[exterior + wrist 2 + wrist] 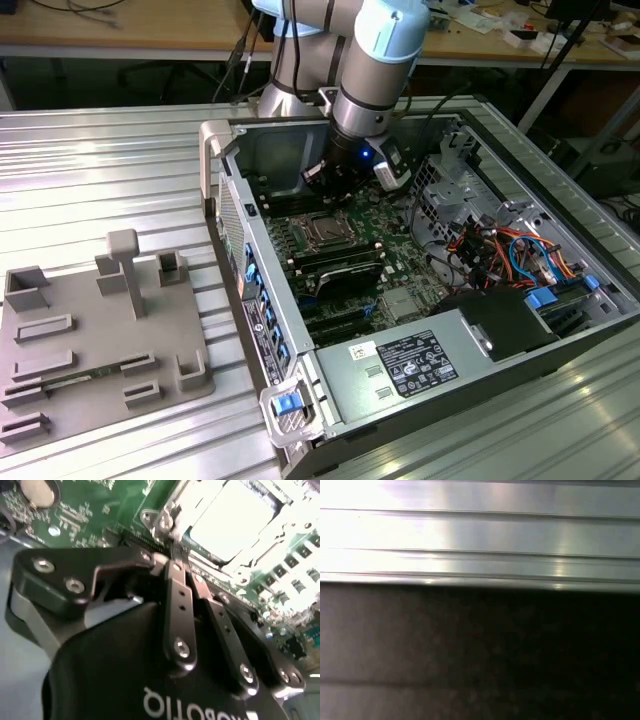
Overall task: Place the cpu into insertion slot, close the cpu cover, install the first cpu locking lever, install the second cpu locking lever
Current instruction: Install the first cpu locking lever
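Black gripper [172, 562] links fill the near part of the second wrist view; the two fingers [175, 587] lie pressed together with nothing between them, so the pincer is clenched and empty. Its tips rest at the rim of the socket, near a silver corner of the cover [167, 517].

Just beyond the tips, the cpu [230, 522] shows as a pale, glaring square inside the metal frame. It appears seated in the slot [318, 232], with the cover lying flat around it, so placement and cover closing look done. Judgement only: the glare hides fine detail.

Lever positions cannot be read here. With the gripper at the socket edge, work appears to be at the locking-lever stage; whether either lever is latched cannot be told.

In the exterior view, the arm [375, 60] reaches down into the open case [225, 150], over the green board [400, 225], just beyond the socket.
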Tool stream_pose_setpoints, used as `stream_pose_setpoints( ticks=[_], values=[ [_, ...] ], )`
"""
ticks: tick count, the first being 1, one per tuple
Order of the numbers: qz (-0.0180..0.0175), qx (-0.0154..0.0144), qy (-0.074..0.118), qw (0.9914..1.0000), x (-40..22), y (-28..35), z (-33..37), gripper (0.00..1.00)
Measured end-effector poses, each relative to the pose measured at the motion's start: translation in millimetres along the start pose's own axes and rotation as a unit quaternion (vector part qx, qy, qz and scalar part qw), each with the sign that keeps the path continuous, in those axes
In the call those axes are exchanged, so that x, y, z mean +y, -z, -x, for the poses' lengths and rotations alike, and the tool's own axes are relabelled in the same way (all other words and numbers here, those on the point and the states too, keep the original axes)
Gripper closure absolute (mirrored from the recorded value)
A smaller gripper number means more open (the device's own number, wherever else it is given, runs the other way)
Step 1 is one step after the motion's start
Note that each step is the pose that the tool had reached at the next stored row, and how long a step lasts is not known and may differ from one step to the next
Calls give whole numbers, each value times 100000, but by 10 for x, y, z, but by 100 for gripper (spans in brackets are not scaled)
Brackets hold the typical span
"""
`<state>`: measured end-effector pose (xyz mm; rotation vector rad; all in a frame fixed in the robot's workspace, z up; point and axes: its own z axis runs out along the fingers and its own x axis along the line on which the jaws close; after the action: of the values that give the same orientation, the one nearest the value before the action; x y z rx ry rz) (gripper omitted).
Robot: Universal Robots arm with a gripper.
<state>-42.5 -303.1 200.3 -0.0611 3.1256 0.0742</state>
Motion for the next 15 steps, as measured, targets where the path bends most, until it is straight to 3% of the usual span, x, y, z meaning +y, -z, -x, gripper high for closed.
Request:
stream_pose_setpoints(
  ticks=[4,10,15],
  values=[
    [18,-20,-3,100000,1,9,0,89],
    [7,-4,0,100000,3,96,1,89],
    [11,-9,-2,100000,-12,102,1,89]
  ],
)
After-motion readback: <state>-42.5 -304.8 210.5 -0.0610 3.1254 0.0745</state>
